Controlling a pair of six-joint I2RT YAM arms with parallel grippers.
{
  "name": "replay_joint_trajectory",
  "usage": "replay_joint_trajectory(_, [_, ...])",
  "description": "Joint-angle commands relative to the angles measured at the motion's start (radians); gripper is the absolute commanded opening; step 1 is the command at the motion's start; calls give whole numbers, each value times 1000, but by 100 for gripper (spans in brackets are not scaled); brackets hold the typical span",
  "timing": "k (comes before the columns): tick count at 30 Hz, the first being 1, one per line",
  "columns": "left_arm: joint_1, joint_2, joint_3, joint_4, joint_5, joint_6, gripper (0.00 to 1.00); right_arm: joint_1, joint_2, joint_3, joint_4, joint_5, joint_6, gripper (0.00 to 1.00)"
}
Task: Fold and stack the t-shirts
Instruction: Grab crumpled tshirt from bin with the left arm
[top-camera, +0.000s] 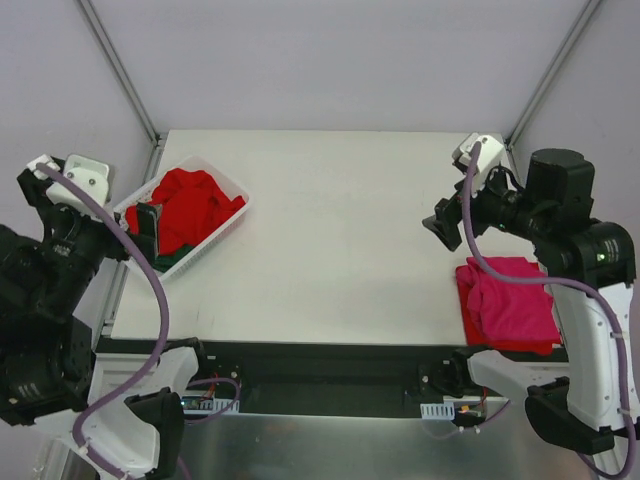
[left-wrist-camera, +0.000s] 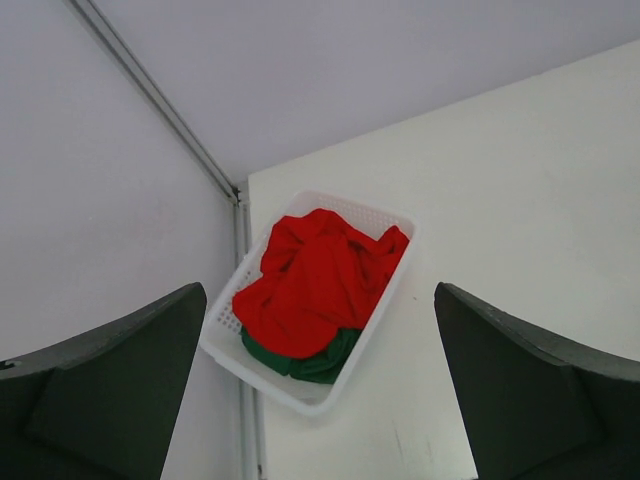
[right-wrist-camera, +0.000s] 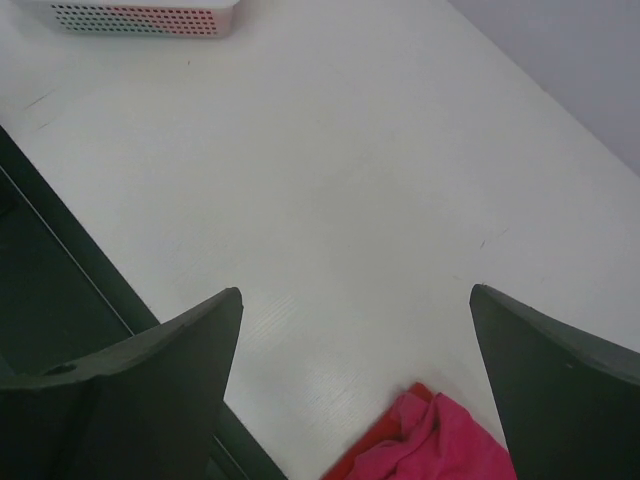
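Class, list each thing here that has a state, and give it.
red t-shirt: crumpled, topmost in basket
green t-shirt: crumpled beneath it
basket: upright, holding both
magenta t-shirt: folded, topping stack
red cloth: under the magenta
left gripper: open, empty
right gripper: open, empty

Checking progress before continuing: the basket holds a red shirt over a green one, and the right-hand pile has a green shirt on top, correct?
No: the top shirt there is magenta-pink, as the top external view shows. The basket does hold a red shirt over a green one.
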Motion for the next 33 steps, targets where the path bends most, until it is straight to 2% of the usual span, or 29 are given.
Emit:
replay_joint_trajectory(1, [7, 12, 53, -104, 115, 127, 99, 28, 14, -22, 10, -45, -54, 100])
replay_joint_trajectory(2, [6, 15, 59, -145, 183, 200, 99, 48, 28, -41, -4, -63, -92, 100])
replay_joint_trajectory(3, [7, 16, 66, -188, 343, 236, 99, 71, 37, -55, -66, -103, -132, 100])
replay_joint_trajectory(4, [6, 18, 70, -297, 426, 277, 99, 142, 43, -82, -111, -126, -170, 100])
replay_joint_trajectory(5, [4, 9, 76, -321, 502, 334, 99, 188, 54, -96, -157, -142, -250, 100])
replay_joint_trajectory(6, [-7, 3, 42, -321, 556, 324, 99, 233, 52, -111, -223, -156, -279, 100])
replay_joint_trajectory(8, [-30, -7, 18, -321, 552, 330, 99, 310, 54, -122, -277, -173, -336, 100])
replay_joint_trajectory(10, [-33, -5, -15, -321, 524, 342, 99, 315, 63, -102, -291, -154, -346, 100])
replay_joint_trajectory(15, [-34, -19, -119, -318, 587, 377, 99, 315, 75, -126, -230, -115, -291, 100])
replay_joint_trajectory(17, [-34, -30, -179, -312, 486, 429, 99, 316, 86, -174, -173, -9, -257, 100])
replay_joint_trajectory(18, [-36, -36, -299, -215, 410, 414, 99, 315, 91, -252, -121, 148, -257, 100])
replay_joint_trajectory(19, [-36, -68, -387, -126, 312, 375, 99, 309, 98, -294, -87, 235, -252, 100])
replay_joint_trajectory(20, [-34, -82, -582, -8, 40, 289, 99, 292, 107, -343, -11, 310, -243, 100])
replay_joint_trajectory(21, [-34, -88, -669, 143, -72, 269, 99, 269, 120, -396, 8, 382, -235, 100])
replay_joint_trajectory(23, [-33, -68, -879, 243, -282, 275, 99, 151, 155, -414, 17, 334, -223, 100])
replay_joint_trajectory(24, [-28, -47, -921, 260, -283, 275, 99, 100, 163, -415, 24, 253, -206, 100])
replay_joint_trajectory(25, [2, -2, -953, 280, -260, 276, 99, 7, 172, -405, 28, 217, -194, 100])
replay_joint_trajectory(26, [16, 22, -990, 291, -236, 266, 99, -33, 187, -397, 34, 187, -171, 100])
replay_joint_trajectory(28, [85, 103, -984, 332, -177, 244, 99, -120, 198, -374, 44, 144, -149, 100])
replay_joint_trajectory(30, [131, 169, -890, 331, -113, 203, 99, -167, 200, -366, 53, 118, -129, 100])
replay_joint_trajectory(33, [148, 275, -716, 332, -105, 154, 99, -179, 184, -374, 60, 85, -129, 100])
